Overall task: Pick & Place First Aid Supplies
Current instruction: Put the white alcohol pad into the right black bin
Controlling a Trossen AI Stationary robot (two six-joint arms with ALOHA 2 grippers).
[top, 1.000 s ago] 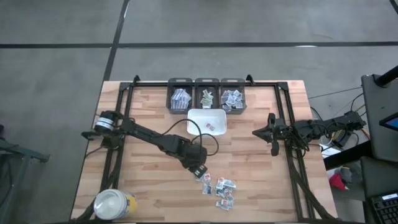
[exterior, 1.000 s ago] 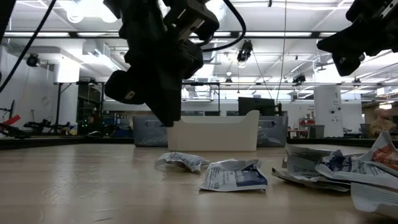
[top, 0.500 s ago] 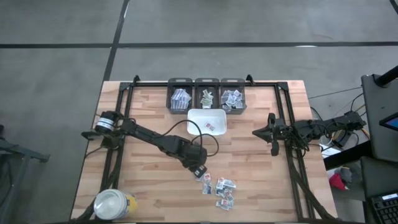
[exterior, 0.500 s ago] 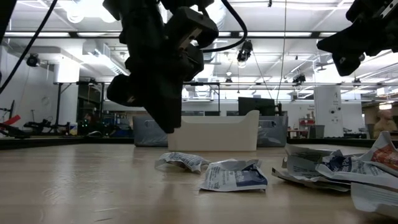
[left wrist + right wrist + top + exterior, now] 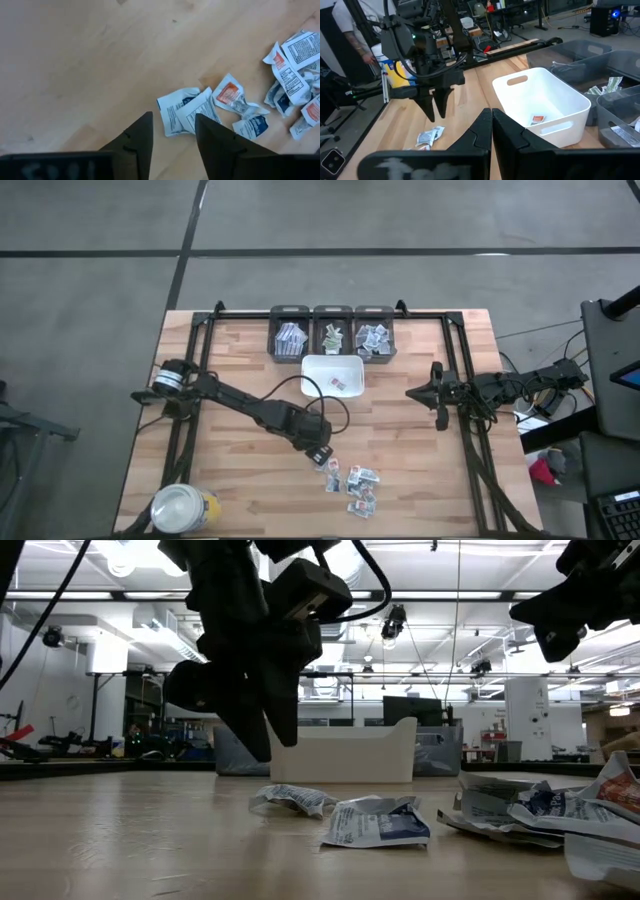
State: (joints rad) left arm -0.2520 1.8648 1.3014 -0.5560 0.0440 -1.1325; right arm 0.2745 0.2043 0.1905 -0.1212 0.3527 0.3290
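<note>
The light wooden slatted table [image 5: 240, 350] carries a black metal frame. Three dark grey plastic bins [image 5: 332, 332] sit in a row at its far edge, with packets inside them. Just in front of them stands the white rectangular plastic tray [image 5: 318, 370], which holds one small packet with red print [image 5: 338, 384]. The round yellow jar with a white lid [image 5: 182, 507] stands at the near left corner. The left gripper [image 5: 322, 457] hangs low over the wood, released and holding nothing, just beside a loose cluster of small white paper packets [image 5: 358, 484] lying flat. The right gripper [image 5: 438, 394] waits at the right side, fingers clenched together and holding nothing.
</note>
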